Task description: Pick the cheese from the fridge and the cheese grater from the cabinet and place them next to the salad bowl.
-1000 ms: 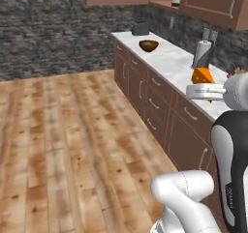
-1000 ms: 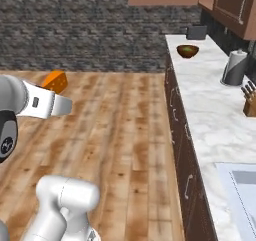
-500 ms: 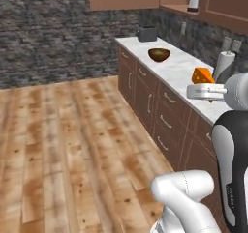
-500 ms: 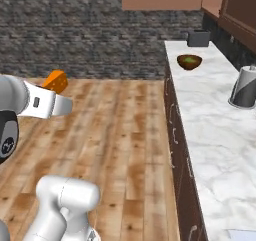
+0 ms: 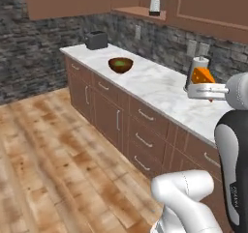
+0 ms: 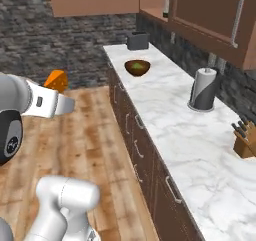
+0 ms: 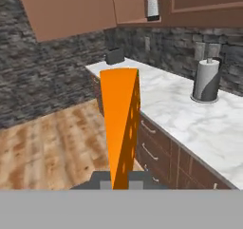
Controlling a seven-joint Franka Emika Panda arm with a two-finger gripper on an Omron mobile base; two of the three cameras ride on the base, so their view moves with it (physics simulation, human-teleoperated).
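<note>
holding the cheese [image 7: 121,128], the gripper [image 7: 121,179] had its jaws pinched on the wedge's thin end, so the wedge's long axis ran straight out from the jaws and hid the ground just ahead. the one landmark that mattered was the bowl [image 5: 120,65], sitting on the counter [image 5: 160,84]. from the bowl, the cheese hung well apart, up in the air and off toward the near end of the counter; in the right base view it [image 6: 56,80] floated over the wooden floor, on the floor side of the counter edge from the bowl [image 6: 137,67]. so the drop spot lay ahead of the jaws and across to the counter side, roughly along the way the wedge pointed. beyond the bowl stood a toaster [image 5: 96,39]; nearer than the bowl stood a paper roll [image 6: 203,89]. the grater [image 5: 155,3] stood on the cabinet [image 5: 145,12] shelf, above and behind the bowl, untouched. judging by this, the cheese leg was about half done, with carrying toward the bowl left.
</note>
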